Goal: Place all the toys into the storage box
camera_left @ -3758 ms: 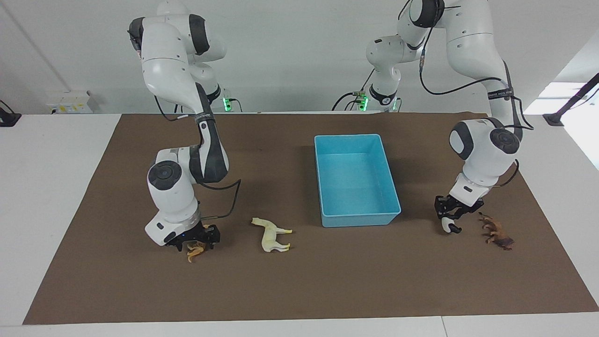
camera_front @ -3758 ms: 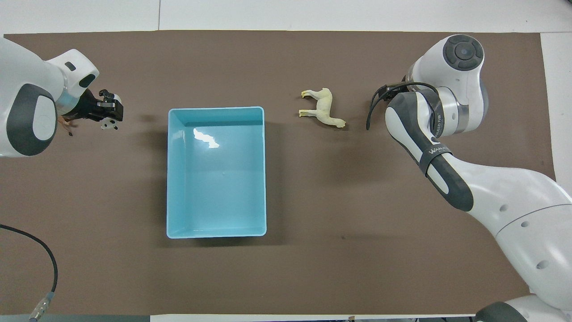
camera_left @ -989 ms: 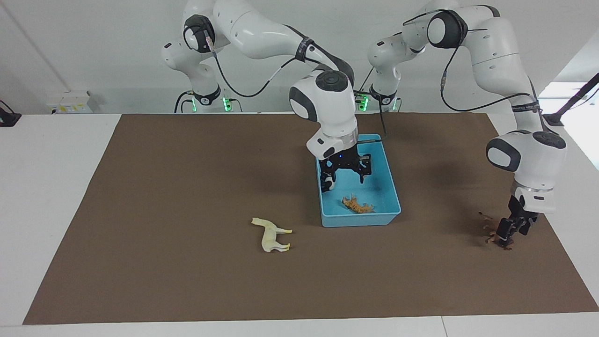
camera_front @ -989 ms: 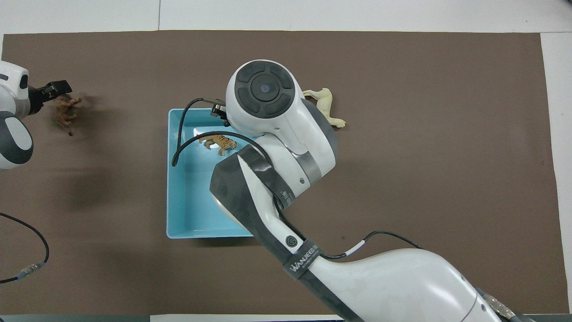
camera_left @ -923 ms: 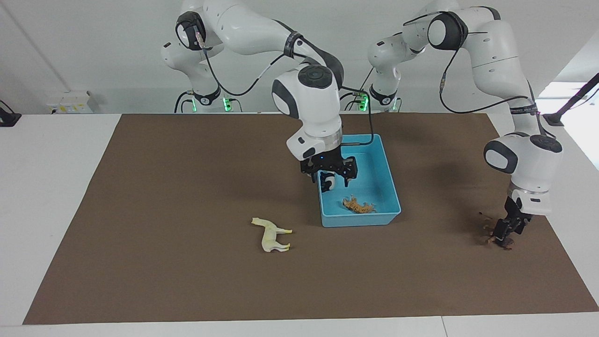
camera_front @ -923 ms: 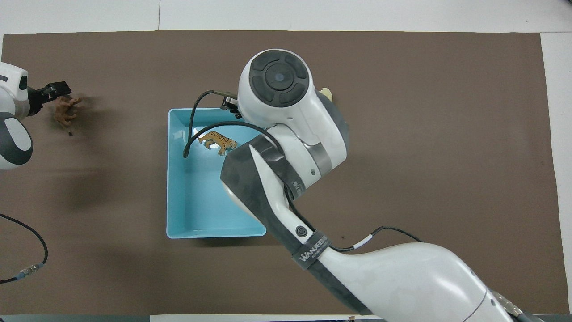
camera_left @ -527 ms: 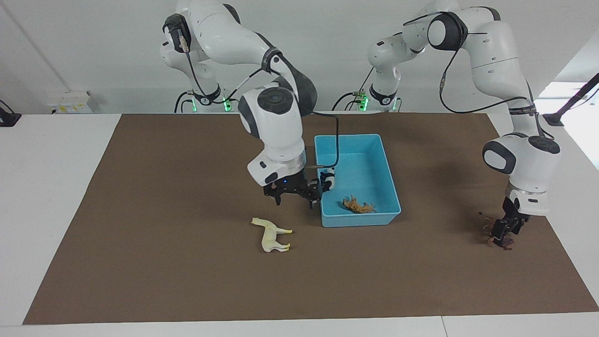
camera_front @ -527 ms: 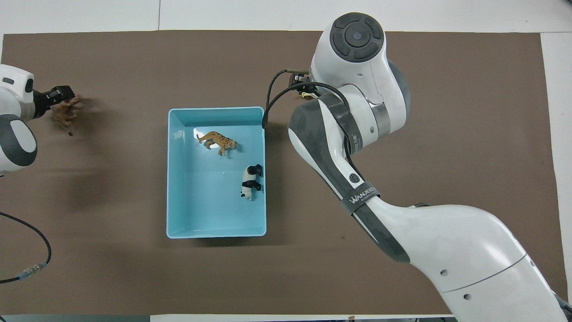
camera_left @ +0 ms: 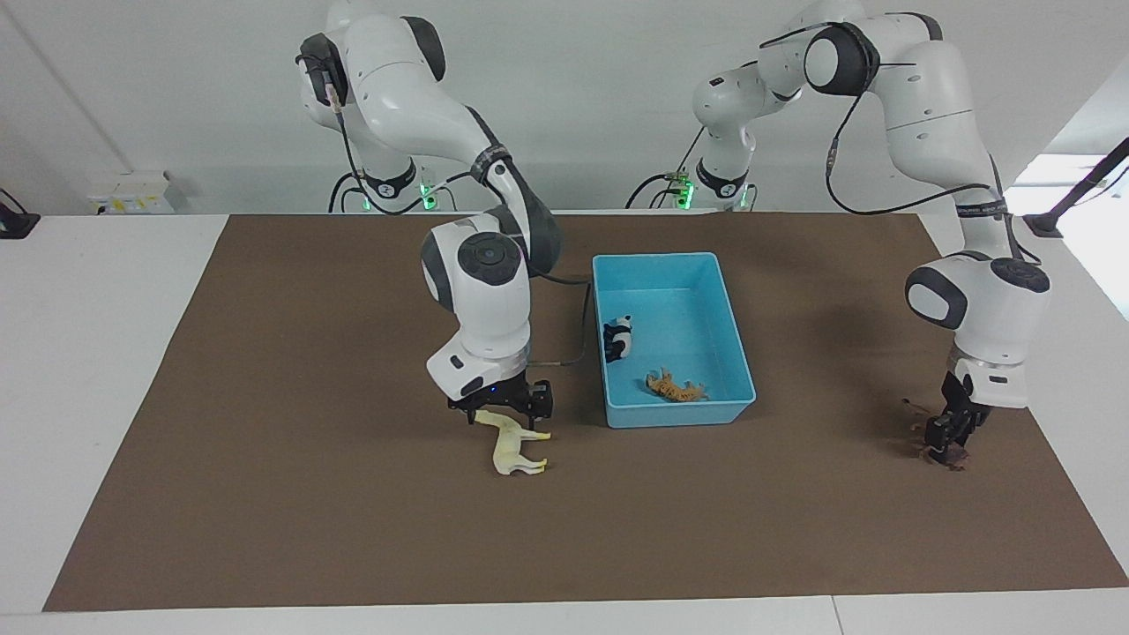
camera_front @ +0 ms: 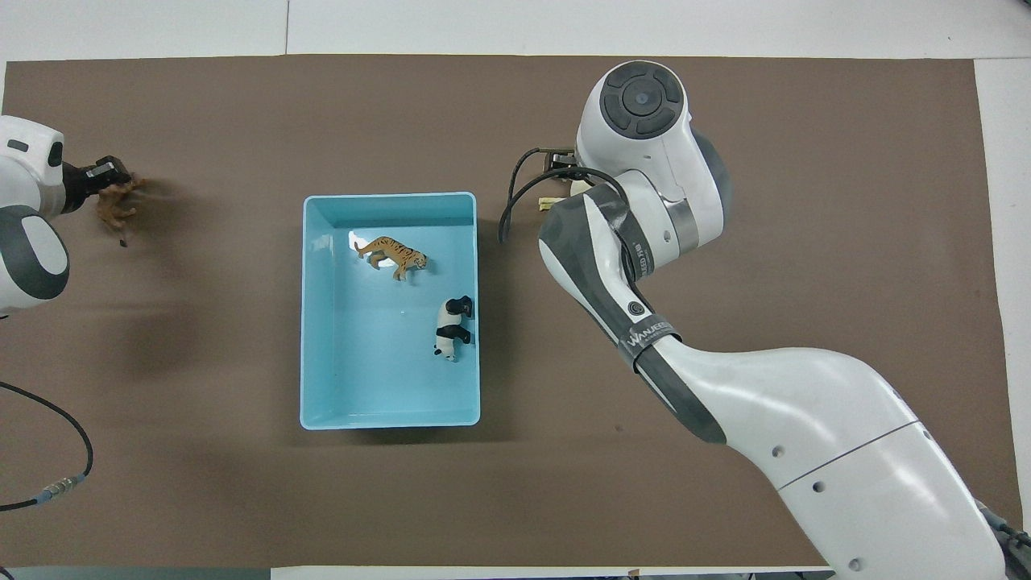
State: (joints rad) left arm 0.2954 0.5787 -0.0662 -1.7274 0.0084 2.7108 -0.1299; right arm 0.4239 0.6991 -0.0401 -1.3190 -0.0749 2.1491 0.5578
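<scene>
Facing view: I have the left gripper (camera_left: 951, 437) clamped on the brown plastic lion (camera_left: 940, 451) on the worktop. The right gripper (camera_left: 504, 414), jaws open, hangs over the cream plastic horse (camera_left: 515, 444), whose long axis runs away from the robots.

Overhead view: the orange tiger (camera_front: 392, 254) and the panda (camera_front: 451, 327) lie in the light blue storage box (camera_front: 310, 322).

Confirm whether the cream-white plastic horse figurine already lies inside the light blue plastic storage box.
No: the cream-white horse figurine lies on the brown mat beside the light blue storage box.

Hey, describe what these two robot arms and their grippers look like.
Both arms are glossy white with dark grey joint bands and round dark caps. Each ends in a small black gripper: the left gripper, the right gripper. Thin black cables loop along both. The right forearm's grey strap carries white lettering.
</scene>
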